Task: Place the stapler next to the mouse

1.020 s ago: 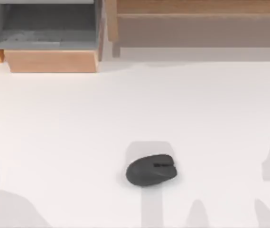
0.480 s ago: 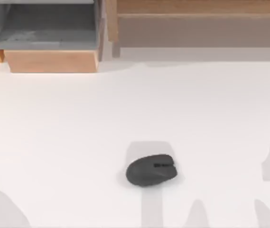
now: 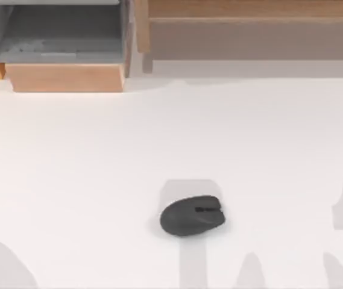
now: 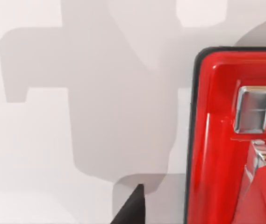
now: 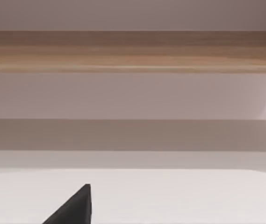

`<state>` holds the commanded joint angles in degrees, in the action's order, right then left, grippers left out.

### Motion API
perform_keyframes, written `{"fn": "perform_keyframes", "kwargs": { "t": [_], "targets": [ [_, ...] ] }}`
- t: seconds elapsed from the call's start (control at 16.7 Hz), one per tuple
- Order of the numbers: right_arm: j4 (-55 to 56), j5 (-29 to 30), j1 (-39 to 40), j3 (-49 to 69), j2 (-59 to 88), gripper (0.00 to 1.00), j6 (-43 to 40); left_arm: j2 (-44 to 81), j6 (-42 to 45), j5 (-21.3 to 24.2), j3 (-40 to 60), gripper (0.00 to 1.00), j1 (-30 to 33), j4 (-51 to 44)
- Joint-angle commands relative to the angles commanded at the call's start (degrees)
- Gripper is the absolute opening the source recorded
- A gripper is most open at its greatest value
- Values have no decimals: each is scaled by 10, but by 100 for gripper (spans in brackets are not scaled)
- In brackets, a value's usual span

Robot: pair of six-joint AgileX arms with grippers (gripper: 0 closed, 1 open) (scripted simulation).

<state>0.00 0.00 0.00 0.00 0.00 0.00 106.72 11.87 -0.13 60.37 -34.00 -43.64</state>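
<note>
Left wrist view: red stapler (image 4: pixel 233 140) lay on white table (image 4: pixel 53 154) close under left gripper, just beside one dark fingertip (image 4: pixel 132 207); jaw spread could not be told. Mouse (image 3: pixel 192 216) sat mid-table, near front edge. Beyond mouse, open grey drawer (image 3: pixel 56 33) and wooden shelf (image 3: pixel 249 24).

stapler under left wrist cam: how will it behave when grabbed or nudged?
The stapler has a glossy red shell, so tool fingers may slip on it. It looks rigid, with metal parts, so probably dense for its size. It seems to lie flat on the white table, so a nudge would likely slide it, not roll it.
</note>
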Motion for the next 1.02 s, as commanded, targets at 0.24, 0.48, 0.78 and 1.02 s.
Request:
{"fn": "perform_keyframes", "kwargs": {
  "t": [0.24,0.48,0.78,1.02],
  "targets": [
    [0,0,0,0,0,100,0,0,0,0,0,17,0,0],
    [0,0,0,0,0,100,0,0,0,0,0,0,0,0],
    [0,0,0,0,0,100,0,0,0,0,0,0,0,0],
    [0,0,0,0,0,100,0,-7,0,1,7,0,1,-9]
  ]
}}
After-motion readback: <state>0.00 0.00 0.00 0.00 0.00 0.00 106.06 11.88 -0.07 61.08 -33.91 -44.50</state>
